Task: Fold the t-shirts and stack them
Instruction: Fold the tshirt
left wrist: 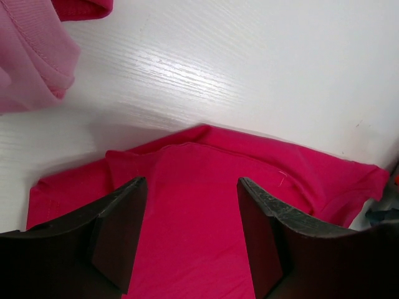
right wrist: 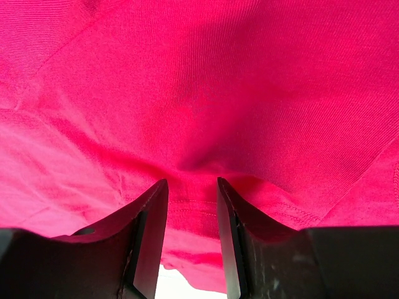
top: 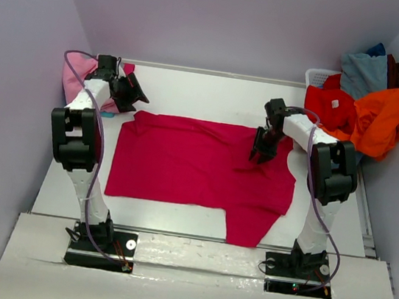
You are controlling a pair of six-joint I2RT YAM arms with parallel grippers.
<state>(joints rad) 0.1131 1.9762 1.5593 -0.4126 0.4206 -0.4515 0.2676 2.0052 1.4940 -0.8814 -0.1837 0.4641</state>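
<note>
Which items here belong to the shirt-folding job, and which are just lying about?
Job:
- crimson shirt, spread out mid-table
- pink shirt, far left
- red shirt, orange shirt and grey-blue shirt, piled far right

Lying about:
- white basket under that pile; it only holds the shirts
- nothing else loose is visible

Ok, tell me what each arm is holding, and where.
Right fingers open over the right part of the crimson shirt, holding nothing. Left fingers open, holding nothing.
</note>
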